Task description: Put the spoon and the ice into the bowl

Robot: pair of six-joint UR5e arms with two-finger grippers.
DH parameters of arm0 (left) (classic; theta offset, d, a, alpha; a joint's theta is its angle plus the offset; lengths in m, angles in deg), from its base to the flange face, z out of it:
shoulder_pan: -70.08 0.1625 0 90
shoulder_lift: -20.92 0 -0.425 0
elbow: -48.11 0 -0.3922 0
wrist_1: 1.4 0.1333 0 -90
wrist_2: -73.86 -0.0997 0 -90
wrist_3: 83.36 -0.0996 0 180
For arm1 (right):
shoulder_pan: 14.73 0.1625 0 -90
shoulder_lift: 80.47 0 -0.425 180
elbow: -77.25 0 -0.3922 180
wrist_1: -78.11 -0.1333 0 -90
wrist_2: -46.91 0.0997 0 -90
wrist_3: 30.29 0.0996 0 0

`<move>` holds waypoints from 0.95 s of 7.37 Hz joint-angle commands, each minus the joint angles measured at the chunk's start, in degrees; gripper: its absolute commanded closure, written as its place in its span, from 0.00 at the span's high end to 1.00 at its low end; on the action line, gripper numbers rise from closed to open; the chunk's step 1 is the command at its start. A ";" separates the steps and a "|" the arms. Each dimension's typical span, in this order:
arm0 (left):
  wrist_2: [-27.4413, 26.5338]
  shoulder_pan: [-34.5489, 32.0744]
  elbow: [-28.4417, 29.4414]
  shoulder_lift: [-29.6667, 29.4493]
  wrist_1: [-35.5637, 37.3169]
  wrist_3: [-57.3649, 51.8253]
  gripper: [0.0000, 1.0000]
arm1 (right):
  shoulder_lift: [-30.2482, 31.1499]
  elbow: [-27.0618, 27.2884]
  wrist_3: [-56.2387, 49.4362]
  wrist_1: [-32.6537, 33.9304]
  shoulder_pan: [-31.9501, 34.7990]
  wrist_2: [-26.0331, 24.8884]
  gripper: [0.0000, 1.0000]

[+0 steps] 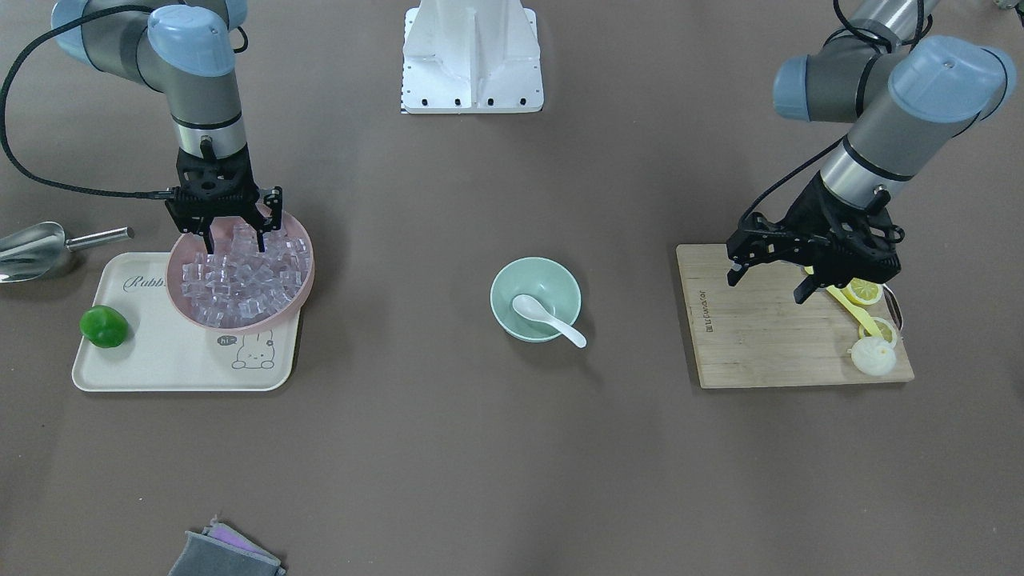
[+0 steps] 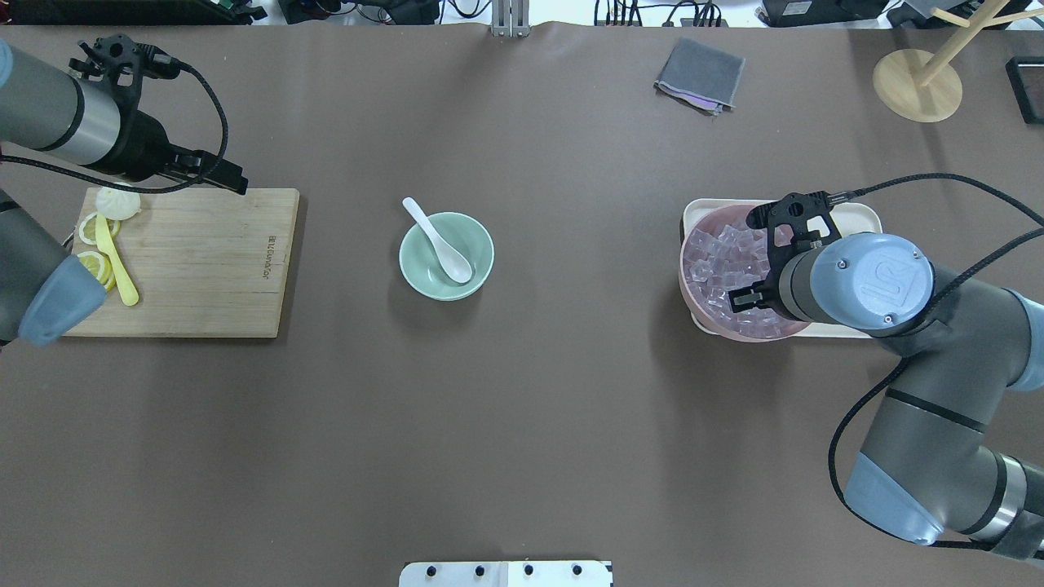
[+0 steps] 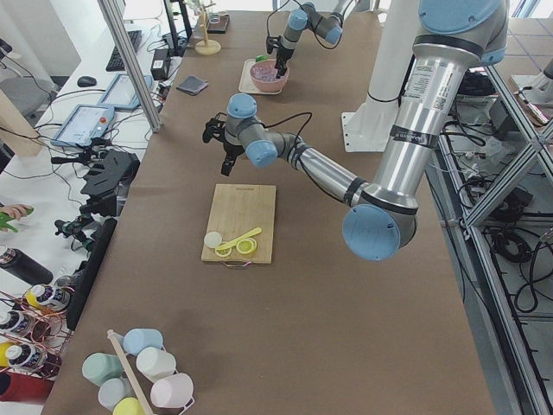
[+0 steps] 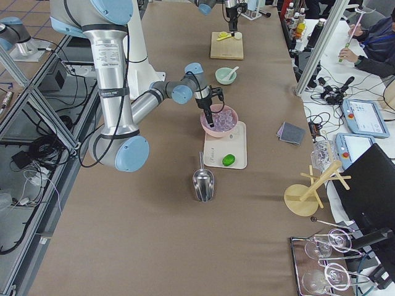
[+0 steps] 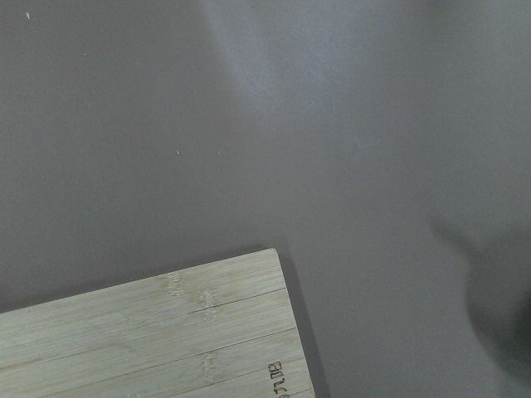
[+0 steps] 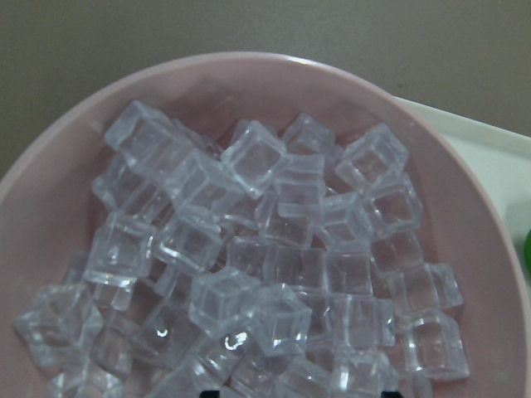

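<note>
The spoon (image 1: pixel 547 320) lies in the bowl (image 1: pixel 554 278), with its oval scoop inside and its short handle leaning out over the rim. Its long axis runs on a slant: the handle end points away from the robot and a little toward the side of the left pincer (image 1: pixel 765 288). The bowl stands between the two pincers, well apart from both.

The ice (image 6: pixel 253 157) is a heap of clear cubes, tumbled at all angles, in a pink bowl (image 6: pixel 58 182) directly beneath the right pincer (image 1: pixel 234 242). The right arm's last link leans a little, so the pincer aims down at a slight slant over the robot-side part of the heap. Its fingers (image 1: pixel 260 236) are spread wide with several cubes between them and clamp nothing. The tips are level with the topmost cubes; whether they touch cannot be told.

The left arm's forearm slants down. Its pincer is tilted, aimed down and toward the table's middle, fingers parted and empty, raised above a wooden cutting board (image 1: pixel 760 344). A yellow utensil (image 2: pixel 117 265) and lemon slices (image 1: pixel 866 290) lie just outward of it. The pink bowl sits on a cream tray (image 1: pixel 160 364).
</note>
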 commanded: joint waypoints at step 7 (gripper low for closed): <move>-0.09 0.42 0.25 -0.16 -0.05 0.03 0.99 | -0.27 0.00 0.31 0.64 -1.54 -0.82 0.00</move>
